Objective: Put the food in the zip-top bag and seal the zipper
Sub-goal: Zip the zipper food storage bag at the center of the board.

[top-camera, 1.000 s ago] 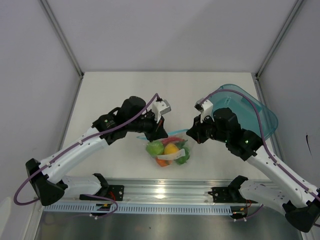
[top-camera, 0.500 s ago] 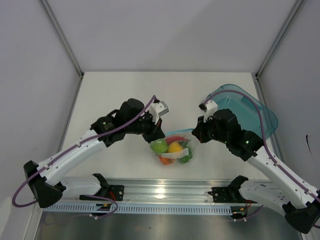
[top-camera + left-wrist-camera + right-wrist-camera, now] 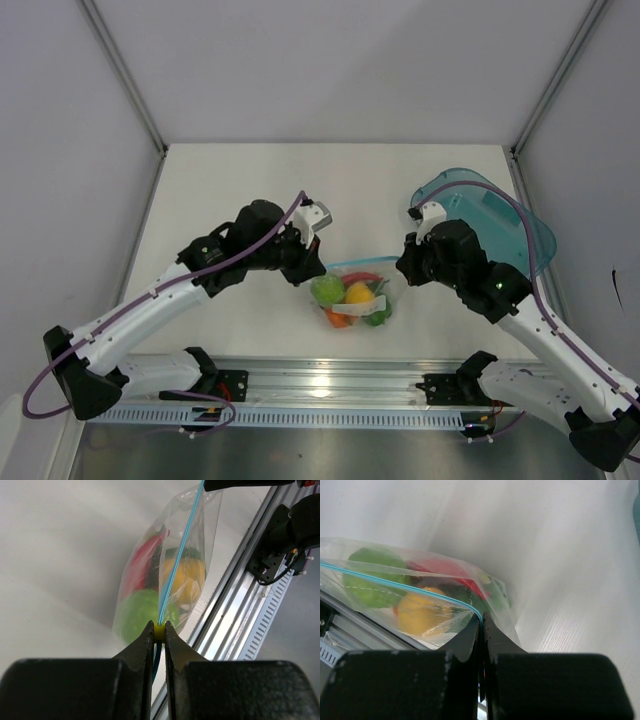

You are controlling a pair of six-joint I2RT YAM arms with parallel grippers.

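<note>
The clear zip-top bag [image 3: 356,297] hangs between my two grippers with the food inside: a green lime [image 3: 137,612], a yellow lemon [image 3: 187,577] and a red pepper [image 3: 142,560]. The light blue zipper [image 3: 362,264] runs taut along its top edge. My left gripper [image 3: 316,268] is shut on a small yellow slider [image 3: 159,631] at the zipper's left end. My right gripper [image 3: 402,268] is shut on the zipper's right end [image 3: 479,614], at the bag's corner. The right wrist view shows the bag [image 3: 385,555] and the strip [image 3: 395,582] over the food.
A translucent teal oval tray [image 3: 510,215] lies at the right, behind my right arm. The aluminium rail [image 3: 320,380] runs along the table's near edge, just below the bag; it also shows in the left wrist view [image 3: 240,605]. Grey walls enclose the table.
My right gripper has moved right with the bag's corner, and the bag has shifted right with it. The gap between the grippers has widened and more of the blue strip shows.
</note>
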